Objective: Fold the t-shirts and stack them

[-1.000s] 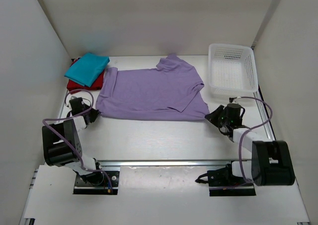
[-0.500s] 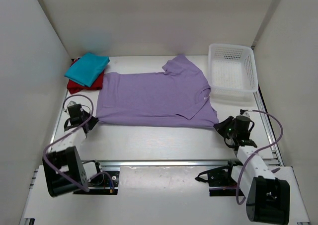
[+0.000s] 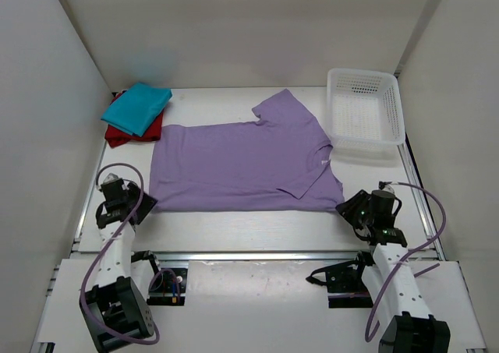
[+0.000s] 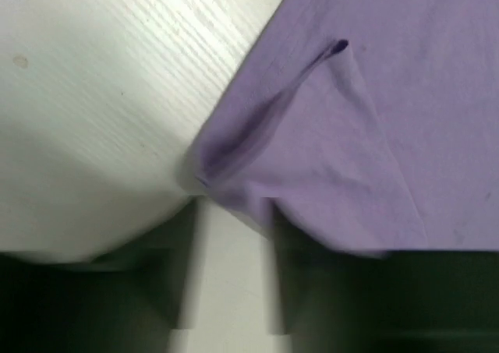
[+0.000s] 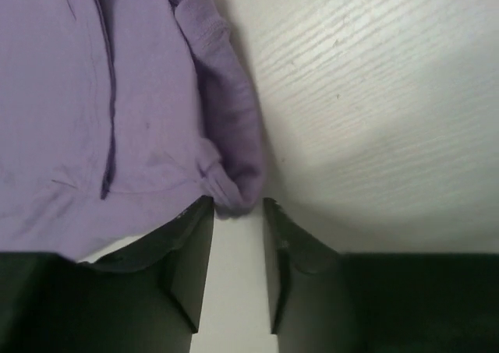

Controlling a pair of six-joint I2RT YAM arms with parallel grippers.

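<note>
Left gripper (image 4: 230,205): jaws parted, holding nothing; the near-left corner of the pale lavender cloth t-shirt (image 3: 242,166) lies at its tips. Right gripper (image 5: 234,205): narrowly parted, bunched near-right hem touching its tips. Shirt: spread flat mid-table. Risk: the rolled hem may snag if the fingers pull back, dragging the cloth askew. Arms: both low by the table's near edge, fingers toward the far edge.

Lavender t-shirt (image 3: 242,166) lying flat, two others stacked!
It's spread open just left of the white basket (image 3: 363,73); farther left, the folded teal t-shirt (image 3: 137,107) sits on the red t-shirt (image 3: 117,135).
</note>
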